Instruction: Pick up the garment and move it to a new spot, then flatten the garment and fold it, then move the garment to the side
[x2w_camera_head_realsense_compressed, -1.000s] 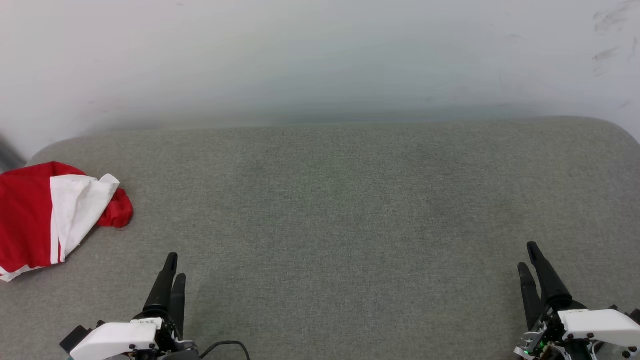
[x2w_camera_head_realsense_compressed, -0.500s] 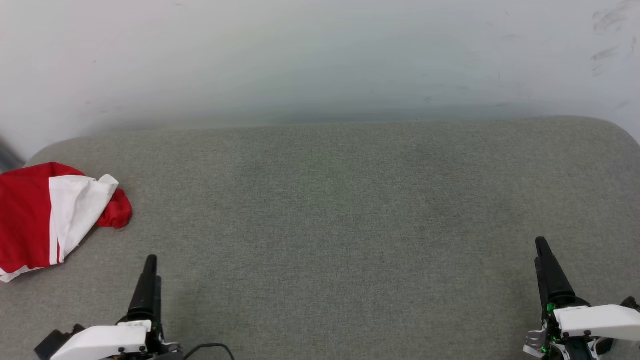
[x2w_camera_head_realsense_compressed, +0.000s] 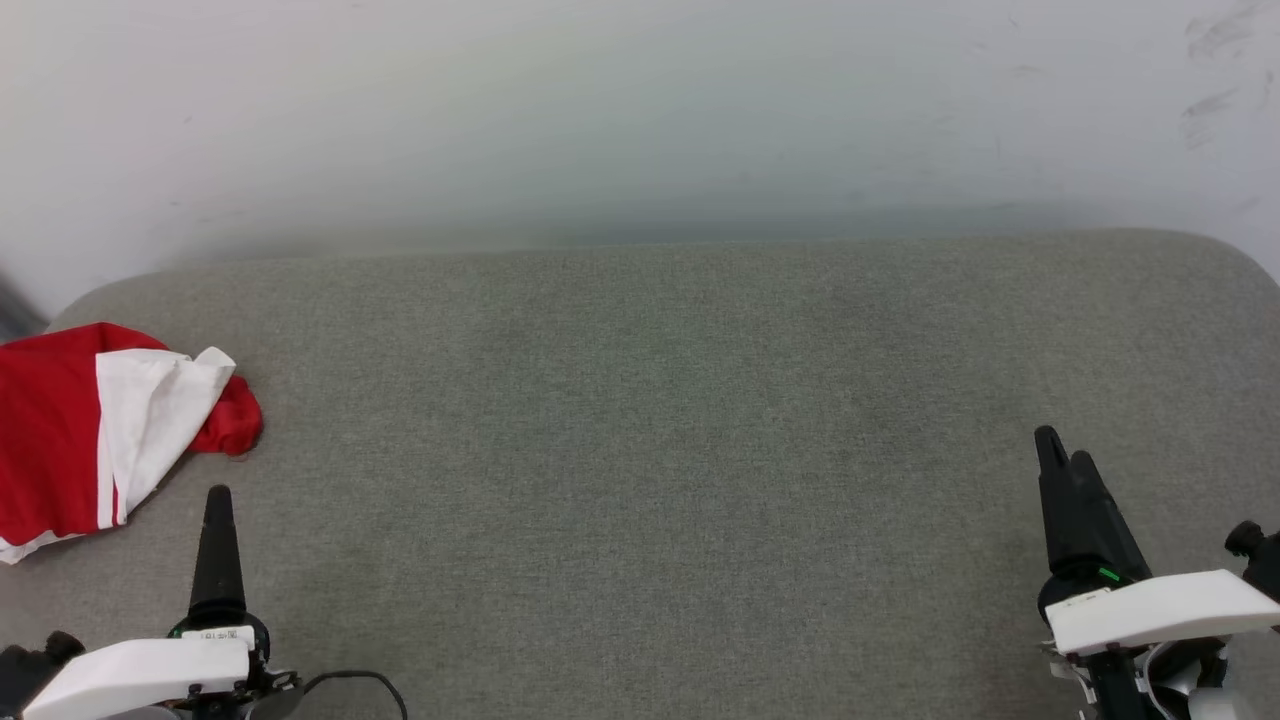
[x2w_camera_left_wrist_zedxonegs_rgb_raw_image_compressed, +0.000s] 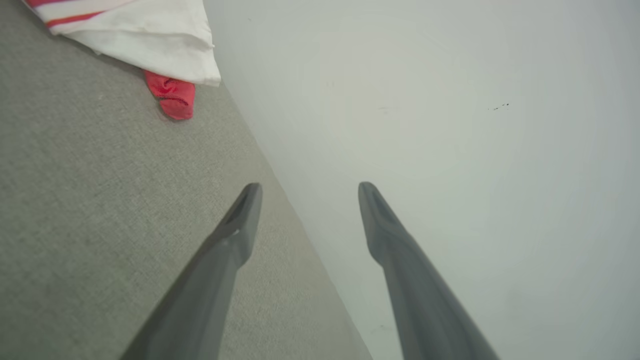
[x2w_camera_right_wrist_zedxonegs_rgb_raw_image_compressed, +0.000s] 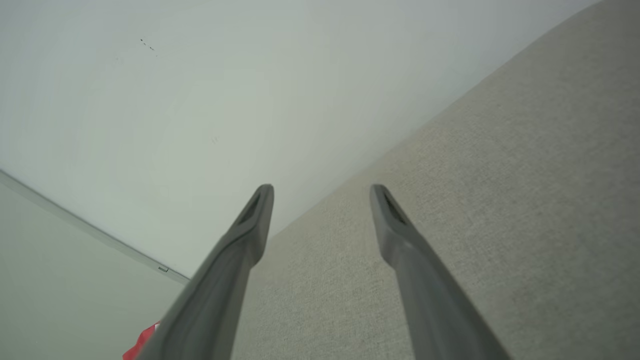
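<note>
The garment (x2w_camera_head_realsense_compressed: 90, 430), a red jersey with a white sleeve panel, lies bunched at the far left of the grey cushioned surface (x2w_camera_head_realsense_compressed: 650, 420), partly cut off by the head view's edge. Its white sleeve and a red fold show at the top left of the left wrist view as the garment (x2w_camera_left_wrist_zedxonegs_rgb_raw_image_compressed: 150, 40). My left gripper (x2w_camera_head_realsense_compressed: 217, 498) hovers at the lower left, just right of and below the garment, apart from it. The left gripper (x2w_camera_left_wrist_zedxonegs_rgb_raw_image_compressed: 305, 190) stands open and empty. My right gripper (x2w_camera_head_realsense_compressed: 1058, 450) is at the lower right; the right gripper (x2w_camera_right_wrist_zedxonegs_rgb_raw_image_compressed: 322, 192) stands open, holding nothing.
A pale wall (x2w_camera_head_realsense_compressed: 640, 120) rises behind the surface's far edge. The surface has rounded back corners and wide bare grey fabric across its middle and right. A black cable (x2w_camera_head_realsense_compressed: 350, 685) loops by the left wrist.
My left gripper has shifted left toward the garment and turned edge-on to the head camera. My right gripper has moved slightly forward. The garment has not moved.
</note>
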